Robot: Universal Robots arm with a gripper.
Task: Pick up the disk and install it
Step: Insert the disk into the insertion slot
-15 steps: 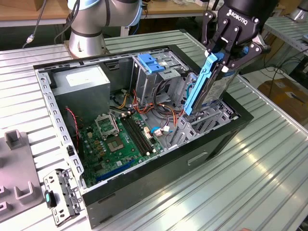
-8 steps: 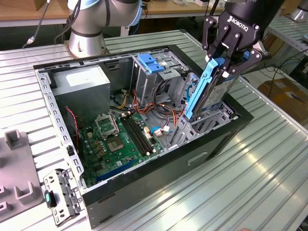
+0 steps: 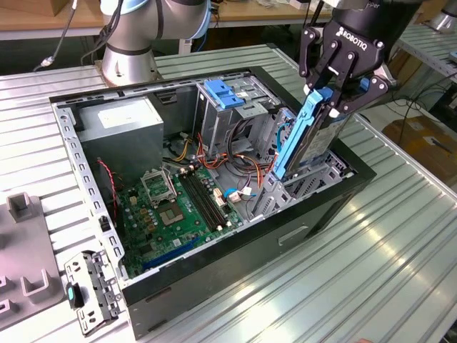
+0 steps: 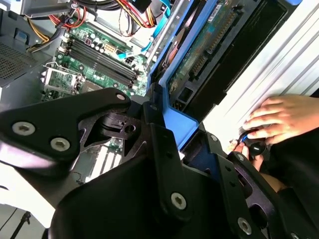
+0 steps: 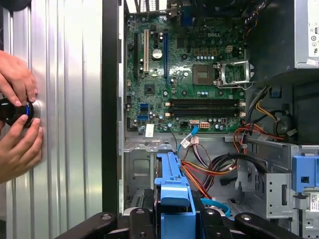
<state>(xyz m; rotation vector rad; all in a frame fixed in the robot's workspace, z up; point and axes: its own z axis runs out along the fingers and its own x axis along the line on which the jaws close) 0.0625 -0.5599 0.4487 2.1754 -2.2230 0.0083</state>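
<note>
A ribbed metal desk (image 3: 400, 236) carries an open computer case (image 3: 235, 264). Inside it lie a grey power-supply box (image 3: 121, 132) and a green motherboard (image 3: 178, 207). A metal drive cage (image 3: 243, 114) with a blue latch (image 3: 225, 93) stands at the far wall. The gripper (image 3: 335, 96) is clenched on the upper end of the disk (image 3: 314, 139). The disk stands on edge, tilted, with its lower end down between the metal bay walls at the case corner on the exterior view's right. Red and orange cables (image 3: 239, 168) crowd the floor just beside that bay. In the first wrist view, a person's hands (image 5: 20, 147) rest on the desk outside the case, around a small black knob (image 5: 12, 112).
</note>
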